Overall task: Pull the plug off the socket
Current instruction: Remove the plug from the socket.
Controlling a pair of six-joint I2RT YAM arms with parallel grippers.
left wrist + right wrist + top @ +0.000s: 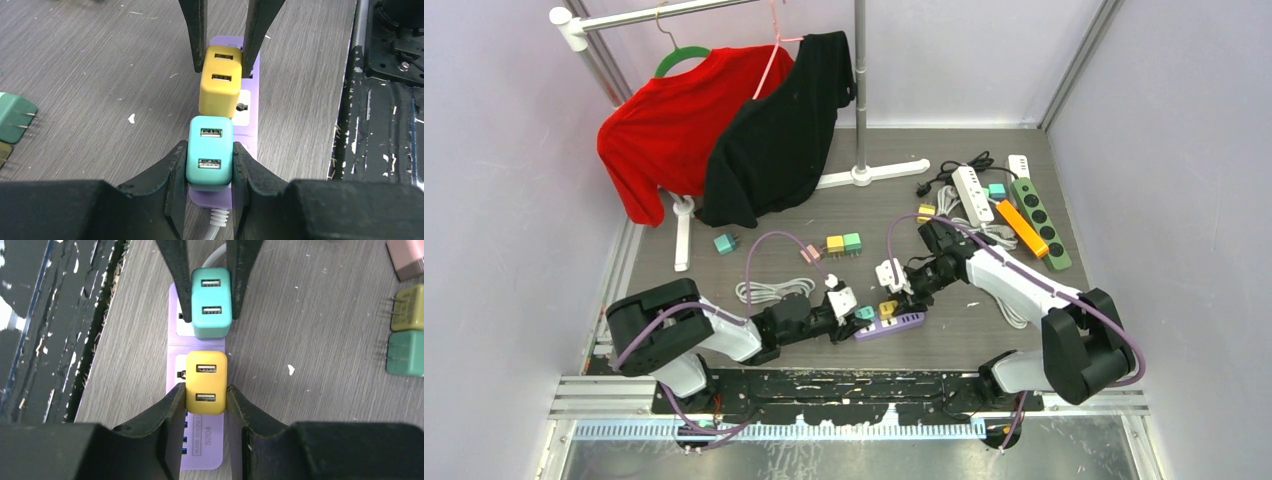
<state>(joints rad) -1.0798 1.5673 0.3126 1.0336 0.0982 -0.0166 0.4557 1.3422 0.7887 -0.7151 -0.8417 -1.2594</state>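
Teal plug (210, 150) and yellow plug (206, 374): seated in adjacent sockets of the purple power strip (904, 322), lower centre of the top view. Small, light, rigid; smooth plastic, probably a tight fit. Hold the flat sides. Left tool (209, 161) clamps teal, right tool (206, 396) clamps yellow.

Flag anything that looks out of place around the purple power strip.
Nothing looks damaged. The teal plug and yellow plug sit plugged into the purple strip. Only oddity: loose green, yellow and pink plugs lie sideways nearby, prongs bare.
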